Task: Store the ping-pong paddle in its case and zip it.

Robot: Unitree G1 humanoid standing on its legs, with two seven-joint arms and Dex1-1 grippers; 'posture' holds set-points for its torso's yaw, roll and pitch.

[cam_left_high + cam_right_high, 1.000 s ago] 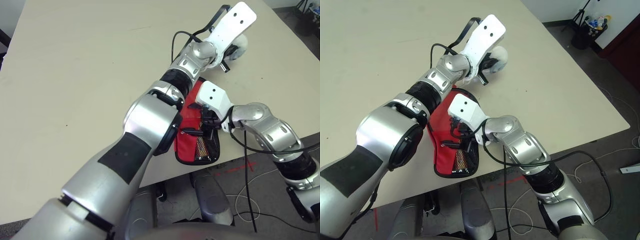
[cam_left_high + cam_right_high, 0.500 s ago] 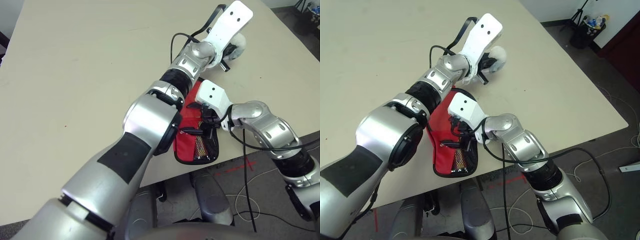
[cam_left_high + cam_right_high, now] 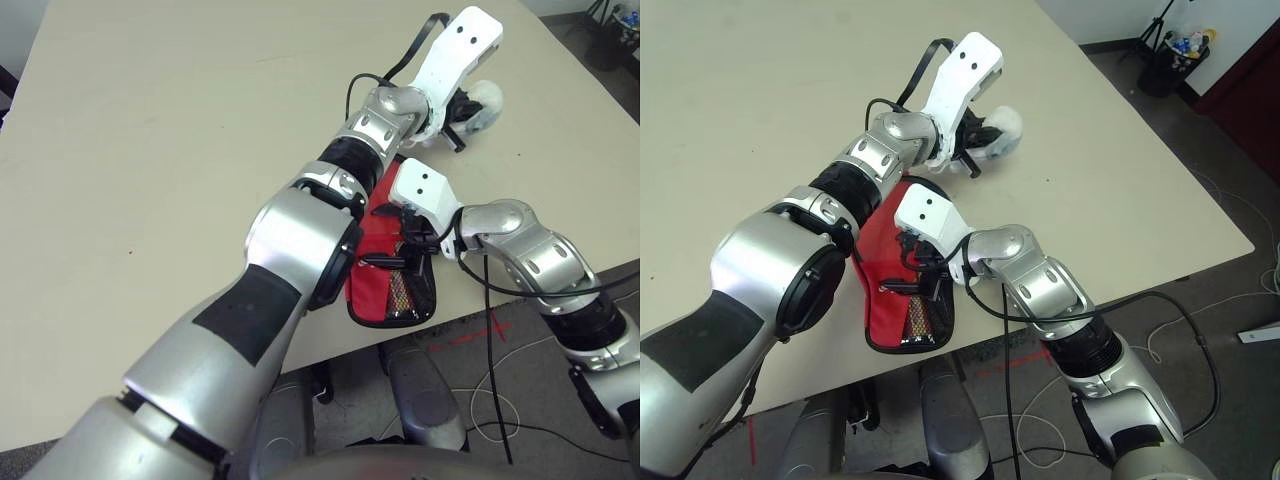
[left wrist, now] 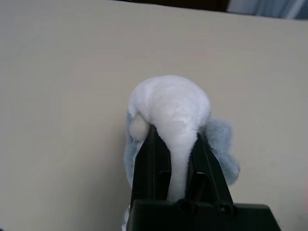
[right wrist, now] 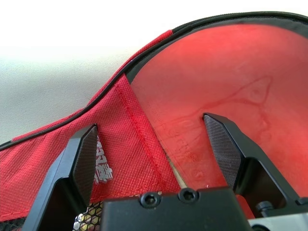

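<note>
The red case (image 3: pixel 385 290) lies at the table's front edge, partly under my left forearm, mesh pocket toward the edge. My right gripper (image 3: pixel 408 248) hovers open just above it. In the right wrist view the fingers (image 5: pixel 86 154) straddle the case's red fabric flap (image 5: pixel 120 139) and the ping-pong paddle's smooth red face (image 5: pixel 216 72), which sits inside the black zipper rim. Farther back on the right, my left gripper (image 3: pixel 462 105) is shut on a pale round plush toy; its fingers (image 4: pixel 149 159) pinch the white fluff (image 4: pixel 168 101).
The beige table (image 3: pixel 150 150) stretches wide to the left and back. Its front edge runs just below the case, with floor and loose cables (image 3: pixel 495 400) beyond. A black cable (image 3: pixel 480 280) hangs from my right arm.
My left gripper has shifted a little to the right and toward the table with the pale plush toy in it. The right gripper stays open over the case, almost unmoved.
</note>
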